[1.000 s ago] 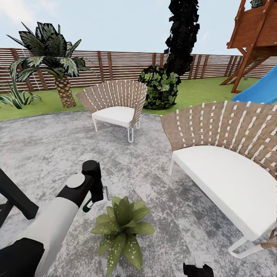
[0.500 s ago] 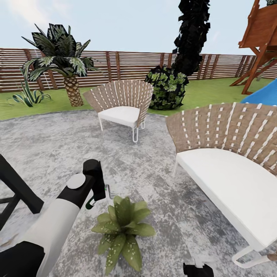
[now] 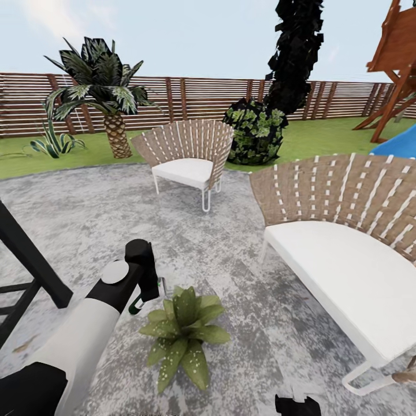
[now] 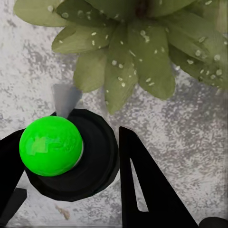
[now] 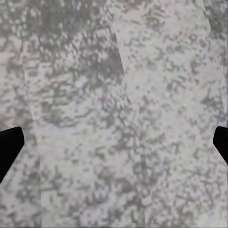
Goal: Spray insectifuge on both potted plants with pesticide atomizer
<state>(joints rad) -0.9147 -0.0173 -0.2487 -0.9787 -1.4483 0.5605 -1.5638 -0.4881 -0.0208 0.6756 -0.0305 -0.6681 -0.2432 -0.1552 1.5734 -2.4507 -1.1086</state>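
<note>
The stone patio (image 3: 86, 219) and chairs have slid rightward as the camera turned; the left hand (image 4: 71, 156) still grips the pesticide atomizer (image 4: 71, 154) beside the potted plant (image 3: 182, 335).

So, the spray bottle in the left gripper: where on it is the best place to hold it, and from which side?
Around the spray bottle's round dark body, one finger on each side, as the left gripper has it. Come from the side opposite the pale grey nozzle, so that stays free and points at the speckled plant. The curved body probably seats evenly between flat fingers.
</note>
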